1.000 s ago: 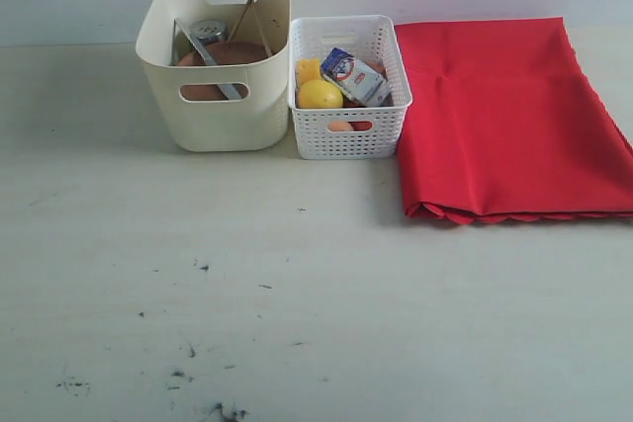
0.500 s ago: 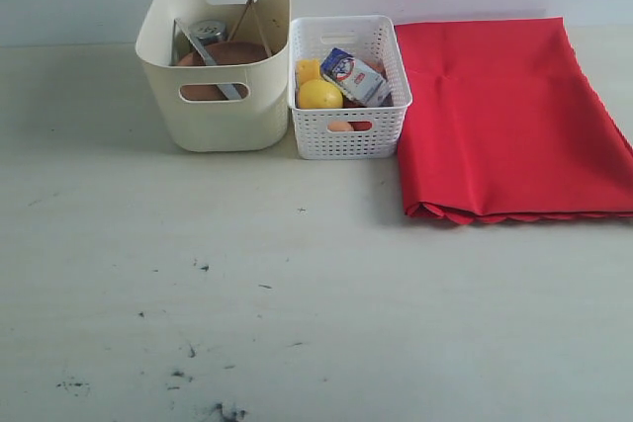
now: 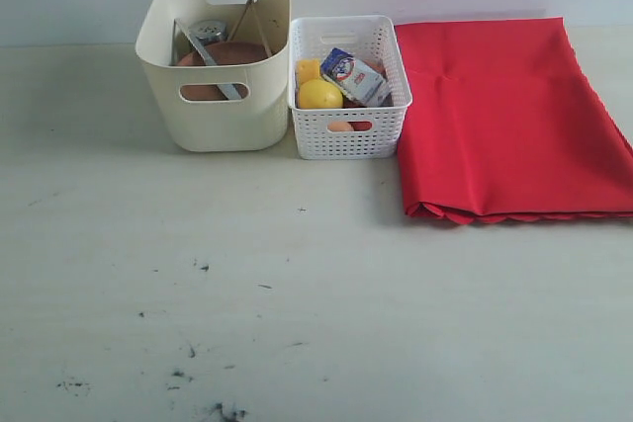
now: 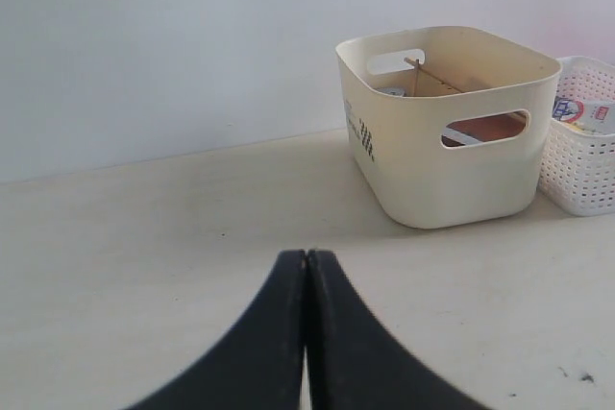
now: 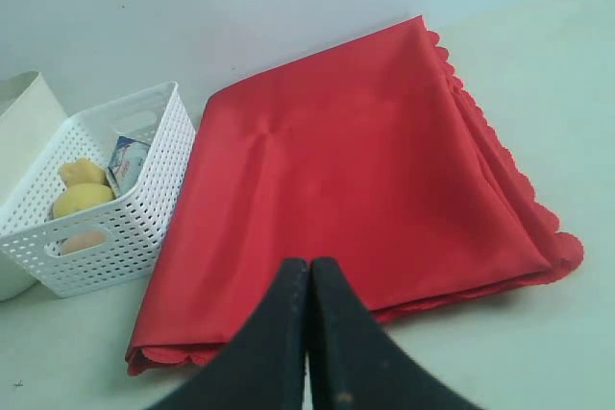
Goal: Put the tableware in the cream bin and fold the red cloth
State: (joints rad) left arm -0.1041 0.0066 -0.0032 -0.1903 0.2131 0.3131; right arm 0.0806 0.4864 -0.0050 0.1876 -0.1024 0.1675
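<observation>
Tableware sits in cream bin; red cloth lies folded.

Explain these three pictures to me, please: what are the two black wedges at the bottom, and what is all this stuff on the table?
This is a robot with two arms, and each arm ends in a pinching tool. One picture comes from a camera off the arms that looks over the whole table. The other two come from small cameras on the wrists. The black wedges are the left tool and the right tool, seen from just behind. Both are shut and hold nothing.

On the table stands a cream bin with a brown plate, a steel cup, a knife and chopsticks inside. Right beside it is a white basket with a lemon and a milk carton. On the basket's other side lies a red cloth, folded over and flat.
</observation>
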